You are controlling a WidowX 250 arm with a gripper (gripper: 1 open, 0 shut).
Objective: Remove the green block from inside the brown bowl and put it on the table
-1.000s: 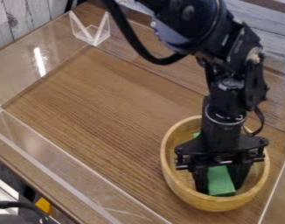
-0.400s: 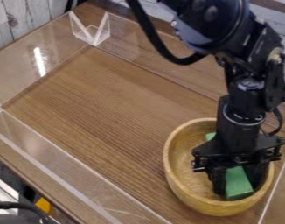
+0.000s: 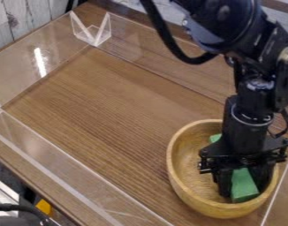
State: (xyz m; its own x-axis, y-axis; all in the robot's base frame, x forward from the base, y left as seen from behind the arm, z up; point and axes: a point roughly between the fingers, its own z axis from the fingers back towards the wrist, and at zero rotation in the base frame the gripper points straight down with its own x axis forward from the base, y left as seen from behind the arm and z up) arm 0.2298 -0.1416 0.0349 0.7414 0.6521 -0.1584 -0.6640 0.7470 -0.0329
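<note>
The block (image 3: 242,185) lies in the bowl (image 3: 183,182) at the lower right of the frame, its far end showing just left of the arm; the gripper (image 3: 241,170) reaches down over it, fingers apart on either side of it, though whether they pinch the block is hidden; the step in hand looks like securing the grasp; next calls for a sure hold, a straight lift past the rim, then a move toward the table (image 3: 99,106) at centre left.

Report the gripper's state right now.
Gripper: fingers apart, over the green block in the brown bowl; whether it grips the block can't be told.
</note>
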